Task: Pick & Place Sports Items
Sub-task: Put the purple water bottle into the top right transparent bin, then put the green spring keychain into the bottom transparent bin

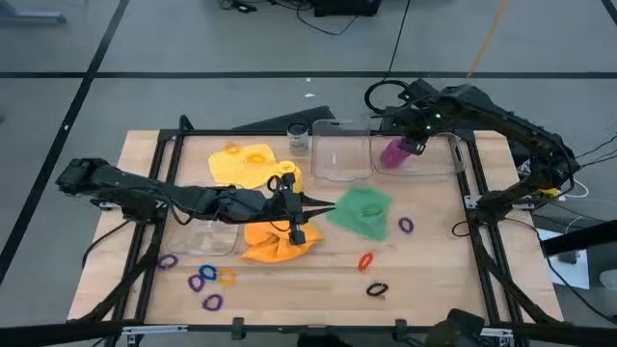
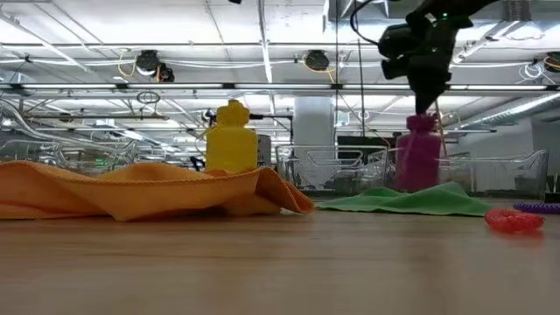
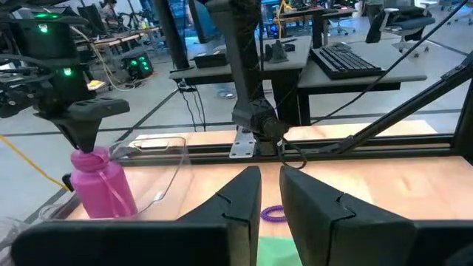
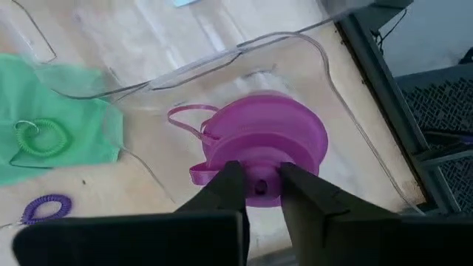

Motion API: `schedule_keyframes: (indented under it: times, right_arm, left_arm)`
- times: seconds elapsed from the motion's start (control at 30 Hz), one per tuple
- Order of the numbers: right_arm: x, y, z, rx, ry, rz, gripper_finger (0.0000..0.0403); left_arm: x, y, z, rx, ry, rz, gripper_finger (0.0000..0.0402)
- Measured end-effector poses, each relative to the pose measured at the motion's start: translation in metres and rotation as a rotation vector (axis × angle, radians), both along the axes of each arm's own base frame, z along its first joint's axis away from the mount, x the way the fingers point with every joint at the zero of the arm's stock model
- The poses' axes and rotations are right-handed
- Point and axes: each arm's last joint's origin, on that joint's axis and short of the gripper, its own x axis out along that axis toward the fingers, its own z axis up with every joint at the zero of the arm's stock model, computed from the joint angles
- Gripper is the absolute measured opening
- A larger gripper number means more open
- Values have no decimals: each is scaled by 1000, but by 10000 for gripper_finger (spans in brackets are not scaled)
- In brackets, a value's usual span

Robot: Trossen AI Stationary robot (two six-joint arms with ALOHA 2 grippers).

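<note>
We see the small purple plastic bottle (image 4: 267,144) standing upright, its long axis vertical and its cap pointing straight up, inside the clear plastic box (image 1: 439,159) at the far right of the wooden tabletop (image 1: 434,270). The right gripper (image 4: 260,186) comes down onto it from directly above, fingers pointing down, closed narrowly on the cap at the bottle's top. The right arm reaches in from the tabletop's right edge and bends over the box, its wrist held above the bottle.

The left arm stretches low across the tabletop from the left side, roughly level, and its left gripper (image 1: 296,229) sits over the crumpled orange soft cloth (image 1: 275,243) near the middle. Its fingers are drawn nearly together, and we see nothing between them.

Just behind that gripper stands the small yellow plastic bottle (image 2: 232,138), also upright with its cap up. The yellow soft cloth (image 1: 241,164) lies flat farther back on the left, with a ring resting on it. The green soft cloth (image 1: 363,212) is spread right of centre, near the box that holds the purple bottle.

Small coloured elastic rings lie scattered: a purple ring (image 1: 406,226) just right of the green cloth, a red ring (image 1: 365,260) and a dark ring (image 1: 377,289) nearer the front, and a cluster of purple, blue and orange rings (image 1: 204,280) at the front left.
</note>
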Motion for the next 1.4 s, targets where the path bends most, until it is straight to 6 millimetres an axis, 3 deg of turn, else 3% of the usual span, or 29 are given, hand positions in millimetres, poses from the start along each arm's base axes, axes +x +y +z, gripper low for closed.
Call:
schedule_keyframes:
  times: [0.17,0.57,1.03,1.27,1.4]
  right_arm:
    - [4,3,0,-10,-4,20,34]
    - [7,4,1,-77,41,28,145]
    - [5,4,3,-246,203,64,196]
    - [11,24,27,-518,233,116,202]
    - [14,48,53,-673,86,143,199]
  left_arm:
    - [0,0,0,0,0,0,49]
    - [0,0,0,0,0,1,49]
    - [0,0,0,15,2,-2,49]
    - [1,4,-1,18,7,8,49]
    - [1,8,-3,7,26,24,49]
